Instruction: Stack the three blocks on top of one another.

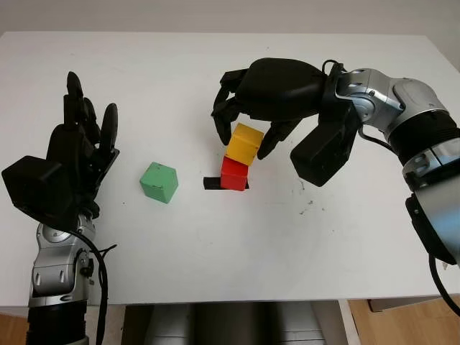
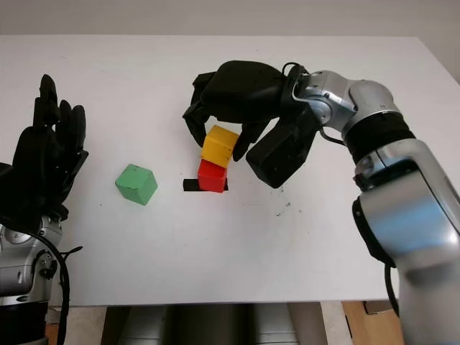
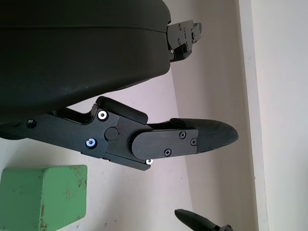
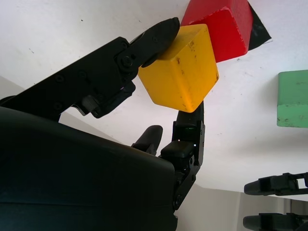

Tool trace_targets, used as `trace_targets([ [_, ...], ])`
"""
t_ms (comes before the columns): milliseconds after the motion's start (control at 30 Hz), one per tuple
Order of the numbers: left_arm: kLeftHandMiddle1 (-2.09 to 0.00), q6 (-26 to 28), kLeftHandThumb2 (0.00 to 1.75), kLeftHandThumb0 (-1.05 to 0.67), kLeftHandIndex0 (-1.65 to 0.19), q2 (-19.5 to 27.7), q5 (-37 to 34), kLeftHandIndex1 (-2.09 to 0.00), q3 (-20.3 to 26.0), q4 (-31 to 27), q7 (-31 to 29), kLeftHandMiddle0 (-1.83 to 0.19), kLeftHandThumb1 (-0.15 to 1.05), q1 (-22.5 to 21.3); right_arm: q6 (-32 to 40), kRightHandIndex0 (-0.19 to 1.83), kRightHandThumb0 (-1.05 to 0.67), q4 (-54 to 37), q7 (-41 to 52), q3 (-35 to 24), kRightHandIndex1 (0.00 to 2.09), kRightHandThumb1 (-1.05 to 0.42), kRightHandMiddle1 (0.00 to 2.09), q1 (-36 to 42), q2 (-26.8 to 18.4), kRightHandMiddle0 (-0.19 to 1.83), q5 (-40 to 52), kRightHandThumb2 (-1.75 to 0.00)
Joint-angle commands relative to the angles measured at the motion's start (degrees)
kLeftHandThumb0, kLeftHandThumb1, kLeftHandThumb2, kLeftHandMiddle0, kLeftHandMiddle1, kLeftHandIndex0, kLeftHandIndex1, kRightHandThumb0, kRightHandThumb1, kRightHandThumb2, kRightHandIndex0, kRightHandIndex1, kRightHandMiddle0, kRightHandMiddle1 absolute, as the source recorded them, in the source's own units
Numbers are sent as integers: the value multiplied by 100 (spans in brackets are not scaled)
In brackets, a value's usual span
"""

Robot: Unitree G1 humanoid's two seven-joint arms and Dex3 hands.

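My right hand [image 1: 244,139] is shut on the yellow block [image 1: 246,145], with fingers [image 4: 154,38] pressed on opposite faces. It holds the block tilted, right over the red block [image 1: 233,173], and their edges look to be touching or nearly so. The red block sits on the white table [image 1: 237,244] near its middle, on a black tape mark [image 1: 211,184]. A green block [image 1: 159,182] stands alone on the table to the left of the red one. Further left, my left hand [image 1: 90,108] is open and raised beside the green block [image 3: 43,197].
The right forearm [image 1: 402,115] reaches in from the right, above the table. The table's front edge [image 1: 237,300] runs along the bottom, with the floor below it. Bare white surface lies in front of the blocks and to the far right.
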Motion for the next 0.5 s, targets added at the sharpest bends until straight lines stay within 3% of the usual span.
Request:
trace_targets([
  [0, 0, -22, 47, -71, 19, -19, 0, 0, 14, -102, 0, 19, 105, 60, -52, 16, -45, 28, -120, 43, 93, -86, 127, -135, 21, 62, -46, -5],
  [467, 0, 15, 47, -70, 19, -69, -10, 0, 3, -152, 34, 19, 105, 87, 87, 12, -45, -27, 30, 207, 93, -89, 124, -137, 132, 59, -65, -6],
])
